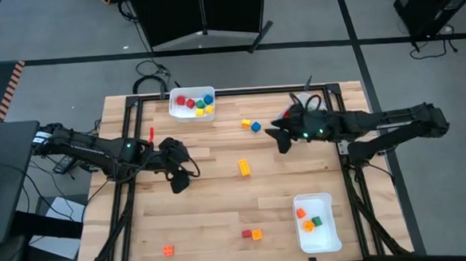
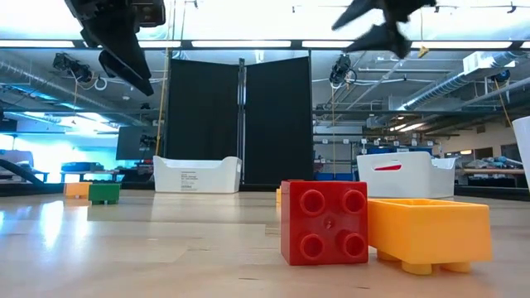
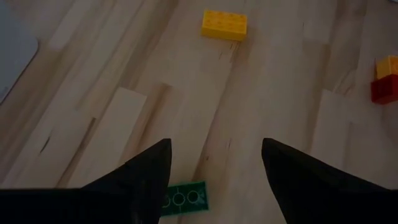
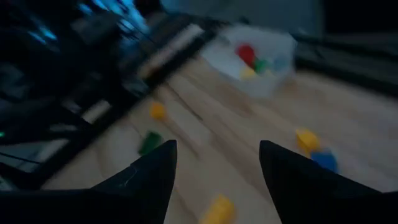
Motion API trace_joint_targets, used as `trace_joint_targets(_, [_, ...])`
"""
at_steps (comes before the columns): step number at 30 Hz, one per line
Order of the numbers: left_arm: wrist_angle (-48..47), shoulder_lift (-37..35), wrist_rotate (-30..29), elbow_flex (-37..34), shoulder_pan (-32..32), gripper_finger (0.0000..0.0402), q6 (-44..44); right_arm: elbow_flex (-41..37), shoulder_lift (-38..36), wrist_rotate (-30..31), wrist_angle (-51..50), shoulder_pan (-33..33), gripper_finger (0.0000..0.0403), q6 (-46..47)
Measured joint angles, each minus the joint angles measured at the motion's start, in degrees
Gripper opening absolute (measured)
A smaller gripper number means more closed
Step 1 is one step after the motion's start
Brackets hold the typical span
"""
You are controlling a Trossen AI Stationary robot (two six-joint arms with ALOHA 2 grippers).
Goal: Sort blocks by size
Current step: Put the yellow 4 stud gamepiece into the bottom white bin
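Blocks are lying scattered across the table [image 1: 222, 219]: a yellow brick [image 1: 244, 167] at centre, a yellow and blue pair [image 1: 251, 125] toward 12 o'clock, a red and orange pair [image 1: 252, 234] toward 6 o'clock. Three white bins [image 1: 192, 103] [image 1: 317, 222] are holding more. The left gripper [image 3: 214, 163] is hovering released above a green brick [image 3: 183, 198], half hidden under its finger and unseen from overhead. The right gripper [image 4: 217, 163] is hanging released at 1 o'clock.

Left gripper [image 3: 214, 180] spread wide over the wood; green brick [image 3: 183, 199] beneath; yellow brick [image 3: 224, 25] beyond.
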Motion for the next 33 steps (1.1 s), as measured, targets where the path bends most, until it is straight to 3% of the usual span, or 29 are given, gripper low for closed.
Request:
trace_joint_targets(3, [-0.6,0.0,0.0,0.0,0.0,0.0258,0.0,2.0,3.9,-4.8,4.1,-4.3,0.024,-3.8])
trace_joint_targets(10, [-1.0,0.0,0.0,0.0,0.0,0.0258,0.0,16.5,21.8,-14.5,-11.1,-14.0,0.024,-13.9])
trace_joint_targets(24, [-0.9,0.0,0.0,0.0,0.0,0.0258,0.0,45.4,53.2,-20.3,-32.7,-22.5,0.024,-37.5])
trace_joint_targets(33, [-0.9,0.0,0.0,0.0,0.0,0.0258,0.0,50.6,63.4,-20.5,-38.3,-25.7,0.024,-42.9])
